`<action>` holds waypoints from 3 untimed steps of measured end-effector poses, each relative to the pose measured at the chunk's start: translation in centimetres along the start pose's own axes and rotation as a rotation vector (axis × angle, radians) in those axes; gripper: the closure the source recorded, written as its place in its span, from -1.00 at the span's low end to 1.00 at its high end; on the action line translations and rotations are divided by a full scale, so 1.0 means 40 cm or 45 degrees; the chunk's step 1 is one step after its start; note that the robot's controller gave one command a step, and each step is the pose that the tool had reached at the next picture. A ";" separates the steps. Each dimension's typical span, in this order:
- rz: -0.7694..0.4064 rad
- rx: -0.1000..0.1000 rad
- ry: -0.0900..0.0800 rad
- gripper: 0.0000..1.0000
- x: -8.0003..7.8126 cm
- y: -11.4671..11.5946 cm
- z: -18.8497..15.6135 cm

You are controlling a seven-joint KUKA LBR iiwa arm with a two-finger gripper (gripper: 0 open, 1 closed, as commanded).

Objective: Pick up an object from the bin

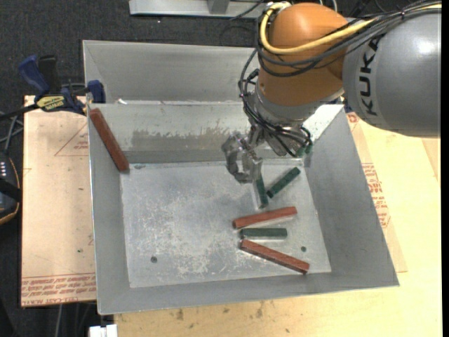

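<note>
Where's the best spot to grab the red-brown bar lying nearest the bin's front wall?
Probably the red-brown bar at its middle, from straight above, claw spanning its narrow width: it lies flat, long sides there clear of the green bar.

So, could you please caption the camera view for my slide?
Claw in the grey bin beside green sticks, with brown sticks nearby.

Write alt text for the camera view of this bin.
The arm's tool hangs in the grey bin, just left of two dark green sticks. Two red-brown sticks lie nearer the front; a third red-brown stick leans on the left wall.
</note>
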State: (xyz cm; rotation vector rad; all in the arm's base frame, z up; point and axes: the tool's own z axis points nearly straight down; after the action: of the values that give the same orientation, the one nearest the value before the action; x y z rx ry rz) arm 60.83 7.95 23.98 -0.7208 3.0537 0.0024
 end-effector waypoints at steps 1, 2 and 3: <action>0.001 0.000 0.001 -1.00 0.000 0.000 0.001; 0.001 0.000 0.001 -1.00 0.000 0.000 0.001; -0.071 0.003 -0.008 -1.00 0.020 -0.055 0.090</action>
State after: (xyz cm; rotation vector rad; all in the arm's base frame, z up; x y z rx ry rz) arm 61.13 5.63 20.36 -0.8044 3.0259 0.0013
